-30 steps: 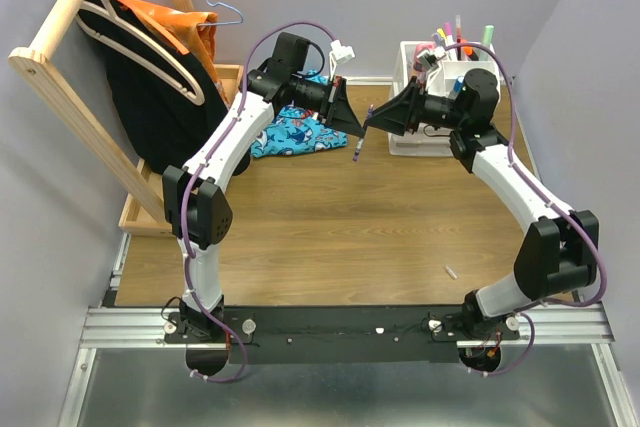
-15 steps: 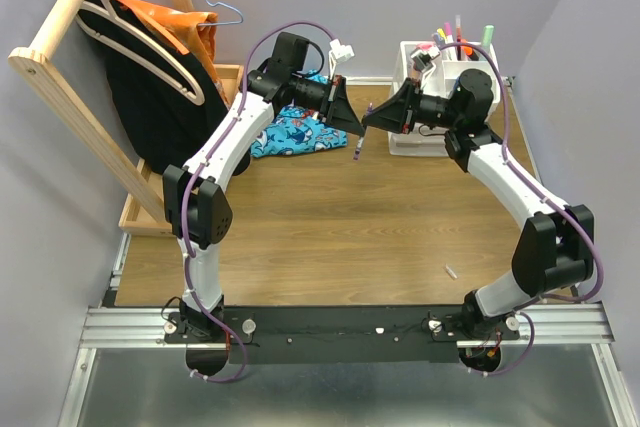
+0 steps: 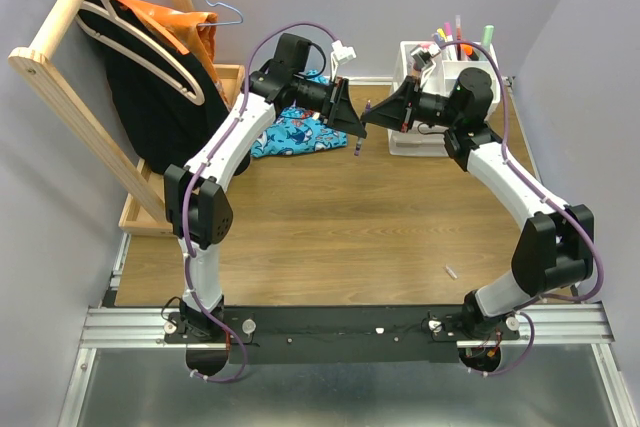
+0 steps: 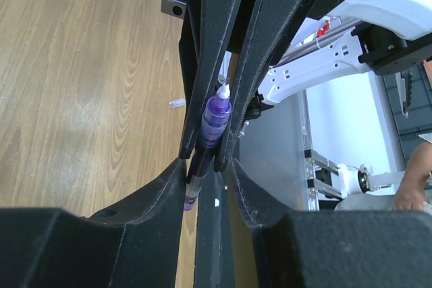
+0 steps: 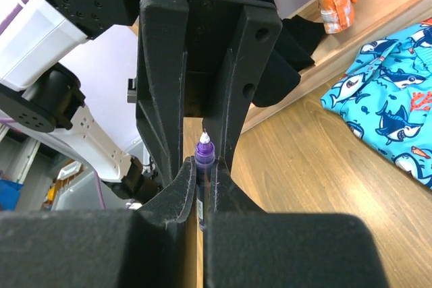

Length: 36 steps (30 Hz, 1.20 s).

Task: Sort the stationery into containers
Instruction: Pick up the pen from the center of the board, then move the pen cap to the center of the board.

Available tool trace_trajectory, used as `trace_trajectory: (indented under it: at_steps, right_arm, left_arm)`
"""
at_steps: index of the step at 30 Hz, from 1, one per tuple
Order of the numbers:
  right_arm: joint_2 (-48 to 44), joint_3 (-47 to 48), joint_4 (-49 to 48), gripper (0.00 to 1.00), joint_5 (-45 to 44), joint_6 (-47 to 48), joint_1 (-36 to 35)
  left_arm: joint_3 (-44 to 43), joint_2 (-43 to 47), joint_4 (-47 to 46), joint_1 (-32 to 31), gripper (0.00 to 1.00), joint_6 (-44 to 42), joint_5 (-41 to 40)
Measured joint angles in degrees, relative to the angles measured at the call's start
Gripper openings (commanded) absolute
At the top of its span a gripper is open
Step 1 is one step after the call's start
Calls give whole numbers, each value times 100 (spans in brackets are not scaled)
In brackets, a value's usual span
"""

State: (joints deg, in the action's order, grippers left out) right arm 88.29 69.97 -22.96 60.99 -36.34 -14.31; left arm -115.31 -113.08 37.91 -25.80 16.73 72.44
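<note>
— So, where is the purple pen [image 3: 358, 147]?
— Mid-air, upper middle of the overhead frame, hanging tip-up where the two arms meet, just left of the white organiser [image 3: 412, 142].
— Who has it?
— The right gripper [image 5: 204, 166] pinches its barrel tightly. The left gripper [image 4: 206, 166] straddles it as well, but its pads stand just off.

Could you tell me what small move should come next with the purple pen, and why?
Probably close the left gripper. Only the right gripper looks clamped on the purple pen in mid-air, and the left one stands open around it, so it can grip the pen too.
</note>
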Motion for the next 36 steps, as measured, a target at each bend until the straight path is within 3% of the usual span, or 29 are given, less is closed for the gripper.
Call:
trace_trajectory:
  at_steps: [12, 15, 18, 19, 20, 23, 26, 29, 32, 36]
  right_arm:
    - [44, 26, -7, 2, -55, -76, 0]
    - [68, 26, -11, 2, -92, -170, 0]
    - [94, 26, -2, 2, -144, -339, 4]
    - [96, 26, -11, 4, -170, -352, 15]
    - [96, 26, -7, 17, -170, -358, 13]
    - [90, 26, 39, 43, -201, -358, 24]
    - [22, 31, 304, 48, -323, -138, 109]
    - [-125, 66, 942, 49, -280, 223, 428]
    - [-328, 396, 2275, 50, -284, 1198, 1088]
    - [-573, 1023, 4728, 51, -605, 3834, 1504]
  left_arm:
    - [-48, -76, 17, -61, 33, -133, 0]
    - [-116, -136, 61, -83, 16, -210, 0]
    - [-153, -153, 68, -87, 6, -354, -66]
    - [-162, -162, 48, -87, 1, -382, -66]
    - [-170, -170, 68, -87, 0, -409, -66]
    - [-199, -184, 87, -87, 0, -448, -70]
    - [-201, -188, 162, -96, 0, -463, -63]
    - [-122, -186, 295, -101, 0, -640, -107]
    - [26, -155, 903, -66, 0, -1102, -210]
    - [243, -96, 1932, 24, 0, -2243, -870]
